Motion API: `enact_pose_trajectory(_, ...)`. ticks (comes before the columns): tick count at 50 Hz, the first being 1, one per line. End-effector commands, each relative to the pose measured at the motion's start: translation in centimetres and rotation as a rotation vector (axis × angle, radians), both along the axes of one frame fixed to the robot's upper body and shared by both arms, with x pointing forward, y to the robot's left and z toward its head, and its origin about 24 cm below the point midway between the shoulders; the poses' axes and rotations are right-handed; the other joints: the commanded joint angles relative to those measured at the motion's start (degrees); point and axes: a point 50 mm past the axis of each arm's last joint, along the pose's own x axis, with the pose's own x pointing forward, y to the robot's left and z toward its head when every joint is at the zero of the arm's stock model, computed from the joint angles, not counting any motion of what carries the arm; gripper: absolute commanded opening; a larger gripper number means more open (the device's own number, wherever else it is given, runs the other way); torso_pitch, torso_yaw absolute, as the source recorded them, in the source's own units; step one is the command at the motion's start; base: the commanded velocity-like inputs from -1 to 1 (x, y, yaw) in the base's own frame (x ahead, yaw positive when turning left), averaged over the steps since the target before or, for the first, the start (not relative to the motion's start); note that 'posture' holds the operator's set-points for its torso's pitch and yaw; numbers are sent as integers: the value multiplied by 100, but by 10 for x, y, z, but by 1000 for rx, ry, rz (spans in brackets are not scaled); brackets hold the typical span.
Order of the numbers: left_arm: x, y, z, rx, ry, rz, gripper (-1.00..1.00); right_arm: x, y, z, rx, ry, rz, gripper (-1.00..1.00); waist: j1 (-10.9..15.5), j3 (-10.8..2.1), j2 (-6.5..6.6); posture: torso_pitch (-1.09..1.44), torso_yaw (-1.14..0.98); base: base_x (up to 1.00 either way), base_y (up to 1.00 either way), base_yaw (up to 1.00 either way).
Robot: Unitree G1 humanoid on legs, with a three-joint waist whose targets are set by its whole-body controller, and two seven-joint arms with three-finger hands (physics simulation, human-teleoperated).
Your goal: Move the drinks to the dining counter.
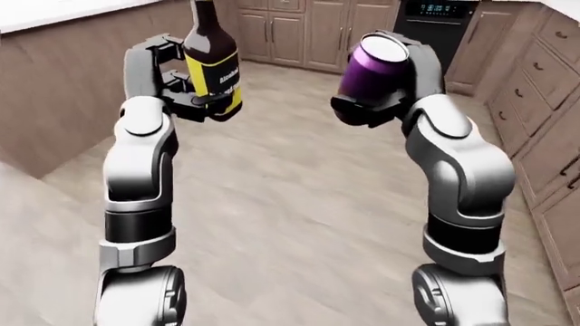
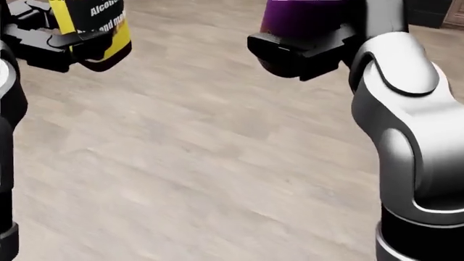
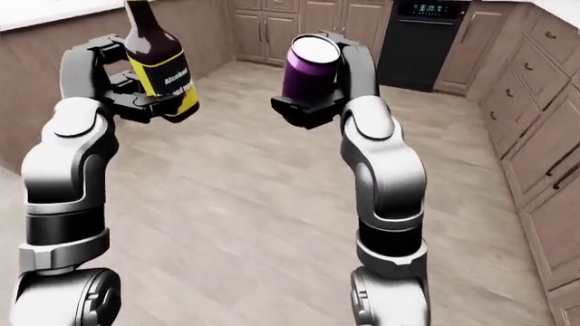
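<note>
**Two drinks held up over the kitchen floor**

Nothing stands between the raised hands and the far wall: only bare wood floor [image 1: 299,204] lies under them. Beyond the fingers a row of brown cabinets [image 1: 299,30] runs along the top of the left-eye view, with a black oven [image 3: 421,41] beside them and more drawers [image 1: 544,81] down the right edge. A counter [image 1: 54,75] with a pale top stands at the left, past the left arm.

The left hand [image 1: 185,92] has its dark fingers closed round the lower body of the bottle [image 1: 210,58], which stands upright above them, neck rising out of the top of the view. It is dark glass with a yellow and black label.

The right hand [image 1: 372,109] grips the can [image 1: 372,64] from below and behind; the purple can tilts, its pale top facing the camera.

Both drinks are level with each other, well apart.
</note>
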Motion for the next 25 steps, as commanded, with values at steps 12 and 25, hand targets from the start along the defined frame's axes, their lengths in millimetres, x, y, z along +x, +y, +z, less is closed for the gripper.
enact_pose_trajectory(12, -6, 3, 23, 16, -114, 11, -100, -1, 3, 7, 4, -41, 16, -100, 267, -110, 309, 0, 0, 100, 16, 0)
enact_pose_trajectory(25, -5, 2, 18, 18, -111, 10, -100, -2, 5, 5, 6, -48, 25, -100, 28, -120, -282, 0, 0, 100, 16, 0)
